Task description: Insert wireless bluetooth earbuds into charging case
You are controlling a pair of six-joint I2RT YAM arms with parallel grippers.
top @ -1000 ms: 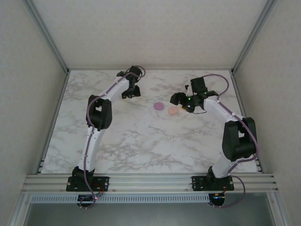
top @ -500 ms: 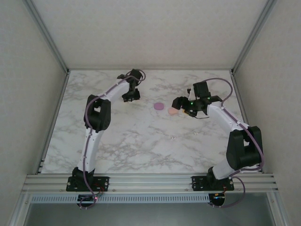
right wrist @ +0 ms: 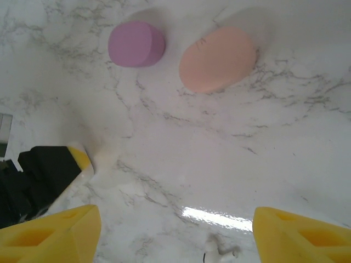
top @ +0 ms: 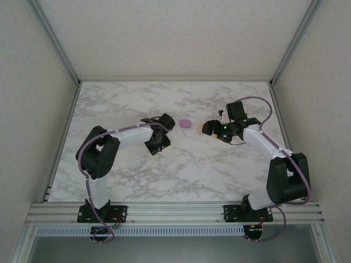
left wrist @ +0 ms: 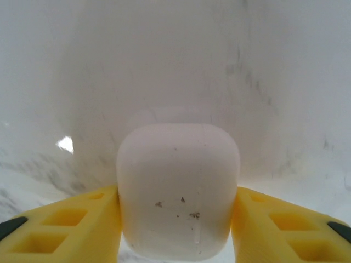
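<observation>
My left gripper (left wrist: 178,222) is shut on a white, rounded charging case (left wrist: 178,186), one yellow finger pressed against each side. In the top view this gripper (top: 157,142) hangs over the table's middle, left of the purple case (top: 185,124). The right gripper (right wrist: 175,233) is open above bare marble, with the purple case (right wrist: 136,44) and the orange case (right wrist: 218,58) lying closed ahead of it. A tiny whitish earbud-like piece (right wrist: 216,253) lies on the marble between the right fingers. In the top view the right gripper (top: 210,128) sits just right of the orange case (top: 201,131).
The left gripper's black body and a yellow finger (right wrist: 79,156) reach into the right wrist view at the left edge. Metal frame posts (top: 60,60) and walls close in the marble table (top: 181,170) at the back and sides.
The left arm has swung from the back of the table toward the middle, near the purple case. The right gripper has shifted slightly nearer, close to the orange case.
</observation>
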